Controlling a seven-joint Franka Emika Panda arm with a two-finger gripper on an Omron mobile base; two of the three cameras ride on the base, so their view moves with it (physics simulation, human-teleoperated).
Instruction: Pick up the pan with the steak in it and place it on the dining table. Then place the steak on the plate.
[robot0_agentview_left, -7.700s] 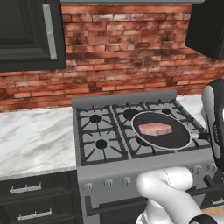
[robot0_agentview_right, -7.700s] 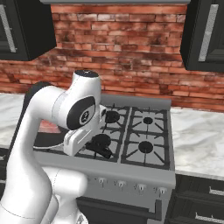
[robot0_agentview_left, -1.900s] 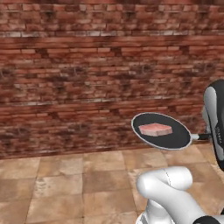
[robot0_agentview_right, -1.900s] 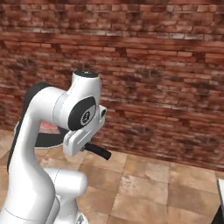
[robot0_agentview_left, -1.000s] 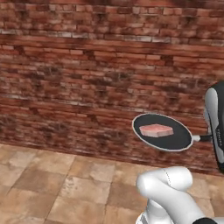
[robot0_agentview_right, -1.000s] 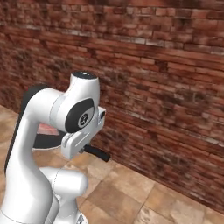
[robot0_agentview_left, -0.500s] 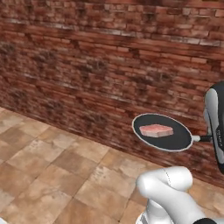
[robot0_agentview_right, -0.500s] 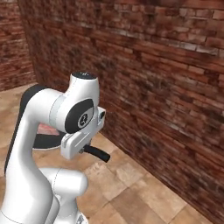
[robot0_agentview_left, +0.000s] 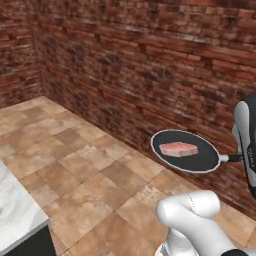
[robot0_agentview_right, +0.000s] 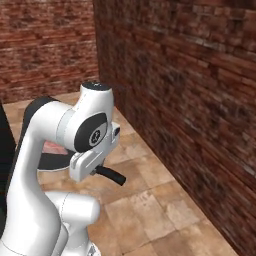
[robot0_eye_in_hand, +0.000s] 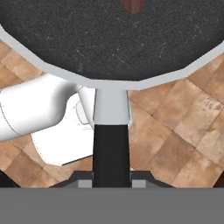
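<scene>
Gripper (robot0_eye_in_hand: 112, 183) clamped on pan (robot0_agentview_left: 186, 151) handle; steak (robot0_agentview_left: 178, 148) whole from left base, sliver from hand.

- You have open tiled floor (robot0_agentview_left: 75, 160) to the left of the pan (robot0_agentview_left: 186, 151), which is held in the air.
- The brick wall (robot0_agentview_left: 150, 75) runs close behind the pan and blocks any move that way.
- A marble counter corner (robot0_agentview_left: 15, 215) juts in at your lower left.
- Your own arm (robot0_agentview_right: 60, 150) crowds the space under the handle (robot0_eye_in_hand: 111, 148).
</scene>
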